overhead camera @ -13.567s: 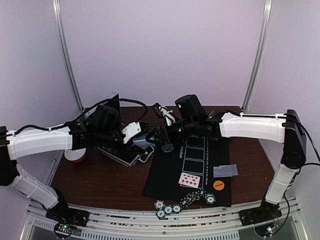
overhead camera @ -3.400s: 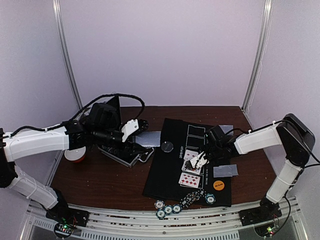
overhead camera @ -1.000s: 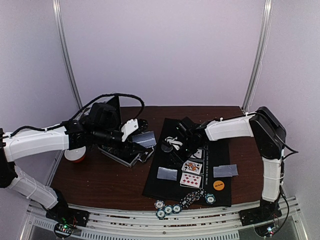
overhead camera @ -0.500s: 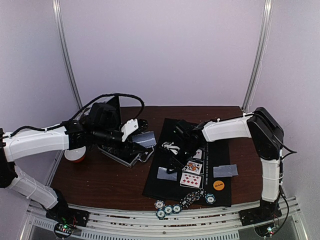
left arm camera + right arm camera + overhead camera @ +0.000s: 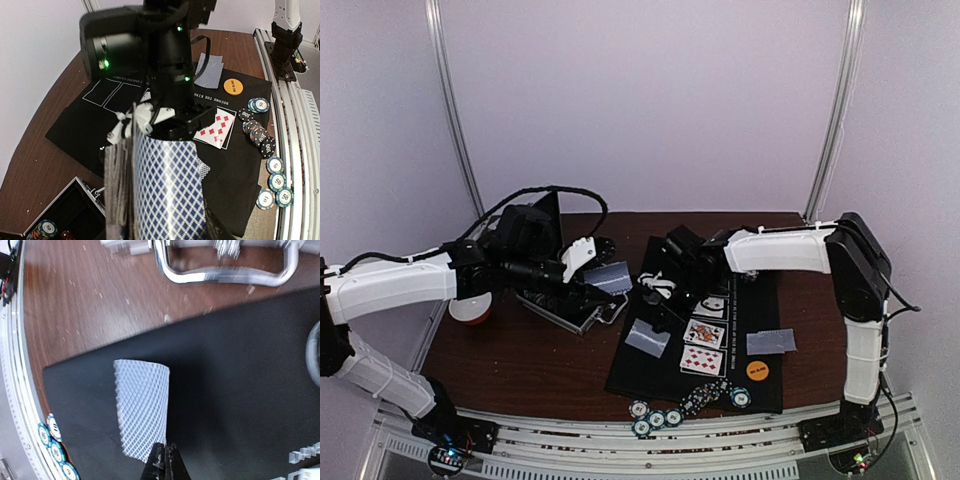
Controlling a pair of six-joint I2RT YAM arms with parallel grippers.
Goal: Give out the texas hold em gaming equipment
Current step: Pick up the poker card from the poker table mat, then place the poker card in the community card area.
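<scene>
The right hand point(image 5: 164, 462) is closed, its tips nipping a corner of one grey-blue-backed playing card point(image 5: 142, 407). The card bows slightly over the black felt mat point(image 5: 240, 405), near the mat's left edge; whether it touches the felt I cannot tell. The left hand point(image 5: 586, 268) clamps the deck point(image 5: 167, 192) on edge above the silver case point(image 5: 565, 305) on the counter point(image 5: 540, 360). A single card is feather-light, thin, springy and slick. I judge that a corner pinch lets it swivel or slip out. A grip further in along the short edge would hold it truer, without creasing it.
</scene>
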